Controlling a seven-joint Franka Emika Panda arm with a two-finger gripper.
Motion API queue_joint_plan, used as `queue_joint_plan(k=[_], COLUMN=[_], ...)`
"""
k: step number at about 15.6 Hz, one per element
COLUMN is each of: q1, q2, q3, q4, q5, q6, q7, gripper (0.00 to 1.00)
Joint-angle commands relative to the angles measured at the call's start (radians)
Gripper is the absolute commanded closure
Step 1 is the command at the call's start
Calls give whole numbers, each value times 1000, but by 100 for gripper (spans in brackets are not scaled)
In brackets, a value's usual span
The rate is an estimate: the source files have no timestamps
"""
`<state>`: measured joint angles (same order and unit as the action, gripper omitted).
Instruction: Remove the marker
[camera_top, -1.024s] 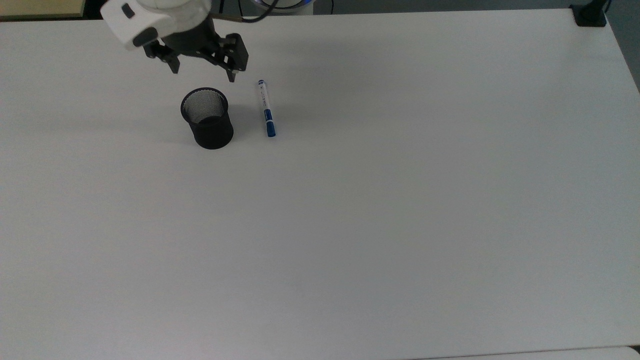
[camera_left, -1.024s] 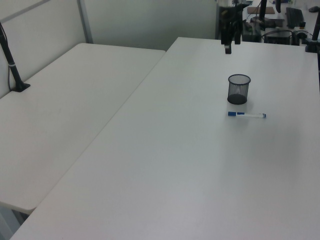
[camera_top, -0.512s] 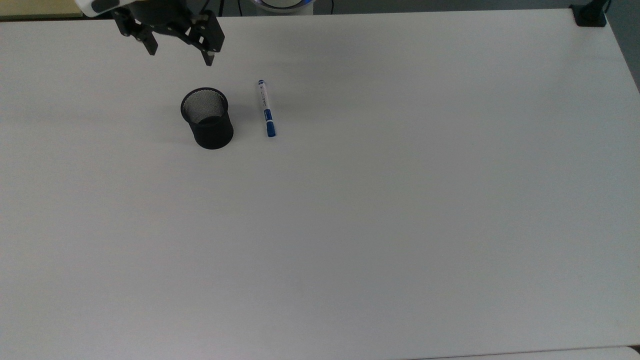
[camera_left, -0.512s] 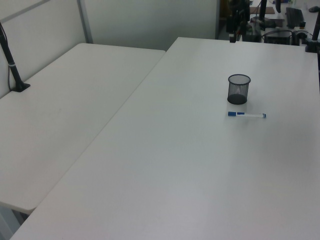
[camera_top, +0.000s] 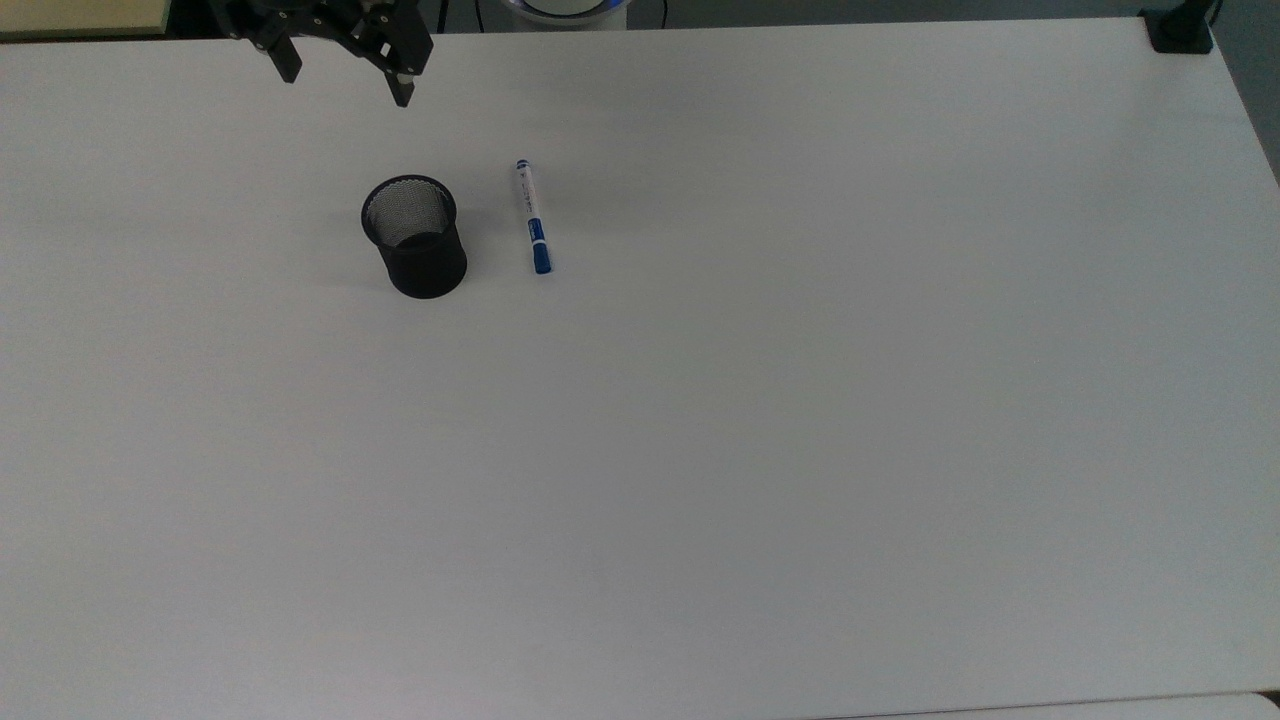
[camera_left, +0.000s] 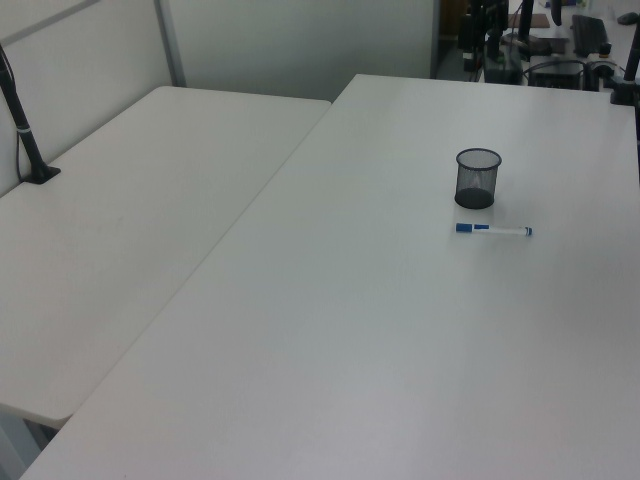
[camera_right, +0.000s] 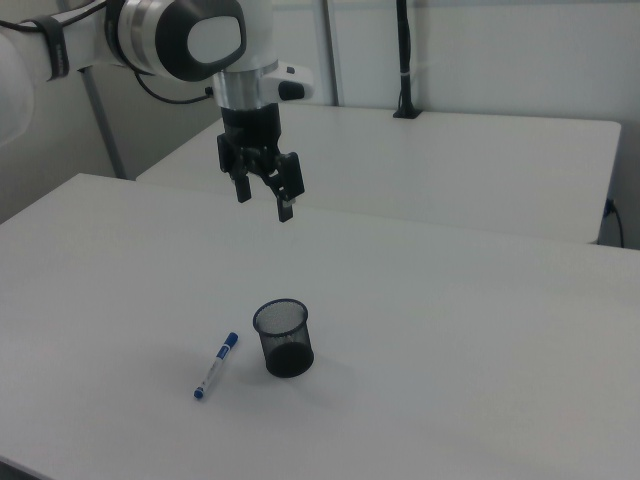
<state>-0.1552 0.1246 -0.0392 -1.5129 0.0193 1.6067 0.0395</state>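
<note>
The marker (camera_top: 532, 216), white with a blue cap, lies flat on the white table (camera_top: 760, 400) just to the right of the black mesh cup (camera_top: 414, 236) in the top view. It also shows as the marker (camera_left: 494, 230) in front of the cup (camera_left: 477, 178), and as the marker (camera_right: 216, 366) left of the cup (camera_right: 283, 337). My gripper (camera_top: 345, 88) hangs open and empty at the top view's upper left edge, well above and beyond the cup. In the right view the gripper (camera_right: 264, 206) is high over the table, fingers apart.
A second white table (camera_left: 110, 230) stands beside this one at the left view's left. A black clamp post (camera_top: 1180, 28) sits on the top view's upper right corner. Another post (camera_right: 404, 60) rises behind in the right view.
The gripper has risen and drawn back from beside the cup toward the top view's upper left edge, staying open. The marker and cup have not moved.
</note>
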Motion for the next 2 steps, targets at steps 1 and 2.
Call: queue_joint_plan(k=[1, 2], q1=[9, 9], q2=[-23, -23], q3=[2, 2], q4=[-38, -39], q5=[2, 2], q6=[16, 16], q7=[30, 30], gripper=[0, 0])
